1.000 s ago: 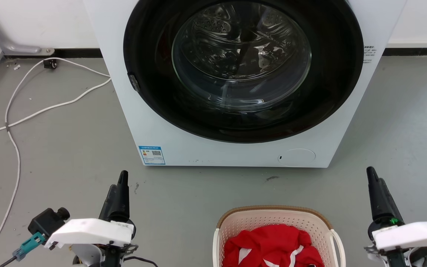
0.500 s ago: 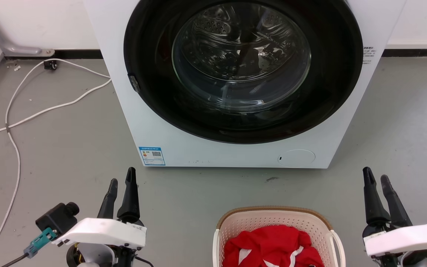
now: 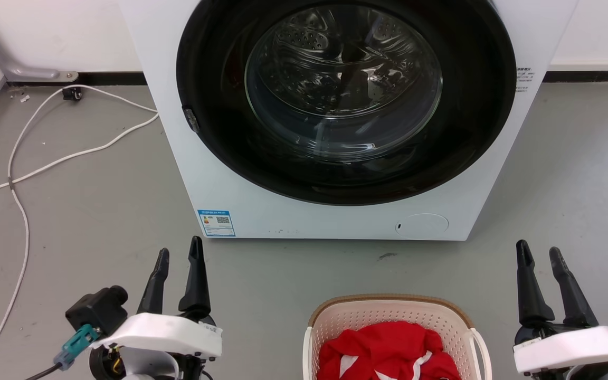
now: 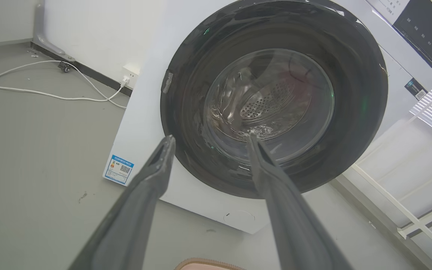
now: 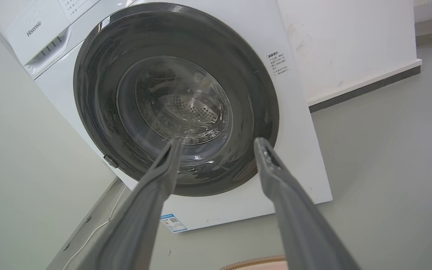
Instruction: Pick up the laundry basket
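A white front-loading washing machine takes up the upper middle of the head view. Its round black-framed glass door is closed and faces the robot, and it stands on a grey floor against a pale wall. The laundry basket sits on the floor in front of the washer, low in the head view and a little right of centre. It is apart from the machine, with a strip of bare floor between them. Its brown braided rim and a white side handle are visible, and a red garment with white stripes is heaped inside. The basket lies between the two arms, nearer the right one, and nothing stands between it and either arm. The left gripper is at the lower left with its fingers spread apart, holding nothing and well clear of the basket. The right gripper is at the lower right, likewise spread and empty, just beyond the basket's right handle. A white cable trails across the floor on the left, away from the basket. A blue label and a round cover mark the bottom of the washer's front, and a small dark smudge marks the floor between washer and basket.
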Motion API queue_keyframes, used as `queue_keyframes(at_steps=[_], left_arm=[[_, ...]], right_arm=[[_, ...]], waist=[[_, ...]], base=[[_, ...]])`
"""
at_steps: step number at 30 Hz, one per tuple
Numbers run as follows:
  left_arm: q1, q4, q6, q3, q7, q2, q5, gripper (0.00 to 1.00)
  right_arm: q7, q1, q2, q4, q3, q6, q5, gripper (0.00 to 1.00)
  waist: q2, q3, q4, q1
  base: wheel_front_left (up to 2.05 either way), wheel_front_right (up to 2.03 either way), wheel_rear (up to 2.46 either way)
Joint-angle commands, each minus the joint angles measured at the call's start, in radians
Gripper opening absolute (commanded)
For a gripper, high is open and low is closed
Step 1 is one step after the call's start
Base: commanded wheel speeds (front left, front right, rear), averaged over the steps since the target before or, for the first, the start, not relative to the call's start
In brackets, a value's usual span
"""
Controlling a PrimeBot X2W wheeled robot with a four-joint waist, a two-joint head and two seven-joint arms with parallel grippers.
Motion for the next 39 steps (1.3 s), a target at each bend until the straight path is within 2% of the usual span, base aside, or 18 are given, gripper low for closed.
queue_keyframes(at_steps=[1,16,39], left_arm=[[0.004,-0.016,0.003,-0.007,-0.009,0.002,0.023,1.00],[0.016,-0.022,0.028,-0.045,-0.047,0.002,0.195,1.00],[0.041,-0.023,0.052,-0.084,-0.099,0.003,0.403,1.00]], right_arm=[[-0.009,0.006,-0.001,-0.020,0.001,0.000,-0.023,1.00],[-0.047,0.031,-0.001,-0.047,-0.003,0.000,-0.199,1.00],[-0.098,0.062,0.000,-0.046,-0.008,0.000,-0.359,1.00]], waist=[[0.0000,0.000,0.000,0.0000],[0.0000,0.001,0.000,0.0000],[0.0000,-0.001,0.002,0.0000]], base=[[0.00,0.00,0.00],[0.00,0.00,0.00],[0.00,0.00,0.00]])
